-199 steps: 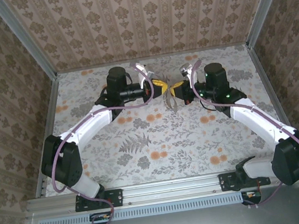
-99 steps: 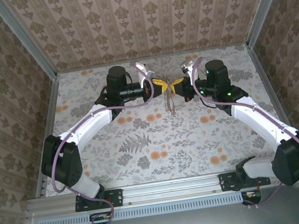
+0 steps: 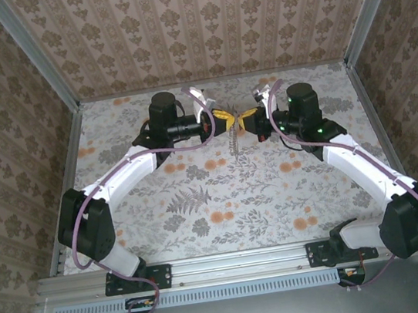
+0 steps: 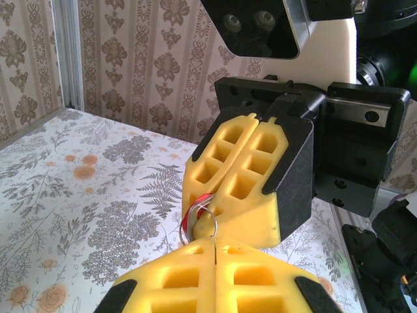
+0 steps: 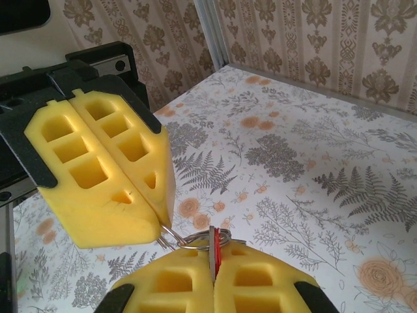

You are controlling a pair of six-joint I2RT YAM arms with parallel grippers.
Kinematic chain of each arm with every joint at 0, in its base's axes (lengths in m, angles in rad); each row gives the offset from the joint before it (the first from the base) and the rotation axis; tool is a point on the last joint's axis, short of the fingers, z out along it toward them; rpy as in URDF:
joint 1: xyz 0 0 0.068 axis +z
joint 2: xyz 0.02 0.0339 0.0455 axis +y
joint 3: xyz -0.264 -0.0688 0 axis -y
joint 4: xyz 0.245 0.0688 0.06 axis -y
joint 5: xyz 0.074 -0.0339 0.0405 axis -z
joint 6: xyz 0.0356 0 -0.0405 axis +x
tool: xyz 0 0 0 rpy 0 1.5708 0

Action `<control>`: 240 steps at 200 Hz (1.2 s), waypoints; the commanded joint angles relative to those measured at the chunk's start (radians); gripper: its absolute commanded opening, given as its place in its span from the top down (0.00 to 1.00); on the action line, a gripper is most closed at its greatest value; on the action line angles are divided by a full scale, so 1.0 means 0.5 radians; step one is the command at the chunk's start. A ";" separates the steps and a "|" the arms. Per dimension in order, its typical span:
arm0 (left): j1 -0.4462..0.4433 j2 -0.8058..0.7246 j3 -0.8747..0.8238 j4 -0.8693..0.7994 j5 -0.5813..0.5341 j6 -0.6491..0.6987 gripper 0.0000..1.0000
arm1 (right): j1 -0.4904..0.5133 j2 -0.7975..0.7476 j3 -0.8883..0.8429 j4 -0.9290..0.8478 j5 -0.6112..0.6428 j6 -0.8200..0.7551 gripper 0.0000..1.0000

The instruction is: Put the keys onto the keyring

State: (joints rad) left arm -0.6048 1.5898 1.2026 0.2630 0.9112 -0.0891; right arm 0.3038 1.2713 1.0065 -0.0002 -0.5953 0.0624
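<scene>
L gripper (image 3: 226, 120), R gripper (image 3: 240, 120) tip-to-tip; keys (image 5: 214, 251), keyring (image 3: 234, 144) at tips

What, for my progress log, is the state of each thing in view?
Left yellow-padded claw: shut on the thin silvery metal ring.
Right yellow-padded claw: shut on the small red-ended metal key.
Ring: held above the floral-patterned table, between both claw tips.
Key: against the ring; threaded or not, cannot tell.
</scene>
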 commanded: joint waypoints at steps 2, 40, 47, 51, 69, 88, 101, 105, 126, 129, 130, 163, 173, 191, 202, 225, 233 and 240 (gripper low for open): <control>-0.033 -0.059 0.077 -0.029 0.068 0.044 1.00 | -0.065 -0.082 -0.011 0.012 0.076 0.006 1.00; -0.033 -0.056 0.086 -0.029 0.071 0.046 1.00 | -0.065 -0.046 0.030 0.015 -0.009 0.037 1.00; -0.035 -0.056 0.086 -0.029 0.071 0.045 1.00 | -0.059 -0.034 0.039 0.013 -0.019 0.041 1.00; -0.035 -0.055 0.086 -0.028 0.071 0.043 1.00 | -0.050 -0.028 0.042 0.013 -0.021 0.042 1.00; -0.035 -0.053 0.089 -0.028 0.070 0.043 1.00 | -0.009 -0.003 0.062 0.007 -0.019 0.029 1.00; -0.036 -0.053 0.092 -0.029 0.072 0.043 1.00 | 0.028 0.021 0.082 0.006 -0.012 0.019 1.00; -0.036 -0.052 0.092 -0.030 0.072 0.043 1.00 | 0.049 0.039 0.102 -0.005 -0.013 0.011 1.00; -0.036 -0.050 0.092 -0.029 0.071 0.042 1.00 | 0.057 0.045 0.109 -0.012 -0.011 0.005 1.00; -0.039 -0.047 0.092 -0.033 0.074 0.043 1.00 | 0.067 0.044 0.106 -0.023 0.032 -0.014 1.00; -0.039 -0.047 0.092 -0.033 0.074 0.043 1.00 | 0.064 0.039 0.104 -0.028 0.048 -0.019 1.00; -0.039 -0.046 0.092 -0.032 0.074 0.042 1.00 | 0.064 0.037 0.105 -0.029 0.052 -0.021 1.00; -0.039 -0.041 0.092 -0.041 0.077 0.046 1.00 | -0.033 -0.051 0.058 -0.018 0.122 0.010 1.00; -0.039 -0.038 0.092 -0.041 0.079 0.043 1.00 | -0.053 -0.068 0.061 -0.023 0.126 0.016 1.00; -0.039 -0.034 0.095 -0.038 0.089 0.046 1.00 | -0.056 -0.067 0.079 -0.039 0.098 0.025 1.00; -0.039 -0.032 0.098 -0.043 0.099 0.043 1.00 | -0.058 -0.061 0.081 -0.028 0.092 0.040 1.00; -0.039 -0.019 0.116 -0.080 0.105 0.043 1.00 | -0.056 -0.039 0.091 -0.024 0.093 0.053 1.00; -0.039 -0.019 0.121 -0.095 0.059 0.033 1.00 | -0.057 -0.027 0.095 -0.021 0.102 0.056 1.00; -0.037 -0.020 0.116 -0.098 0.023 0.029 1.00 | -0.057 -0.017 0.100 -0.024 0.107 0.059 1.00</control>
State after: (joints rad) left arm -0.6159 1.5898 1.2240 0.2237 0.9157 -0.0849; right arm 0.2855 1.2575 1.0199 -0.0338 -0.5716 0.0746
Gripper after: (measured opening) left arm 0.053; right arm 0.066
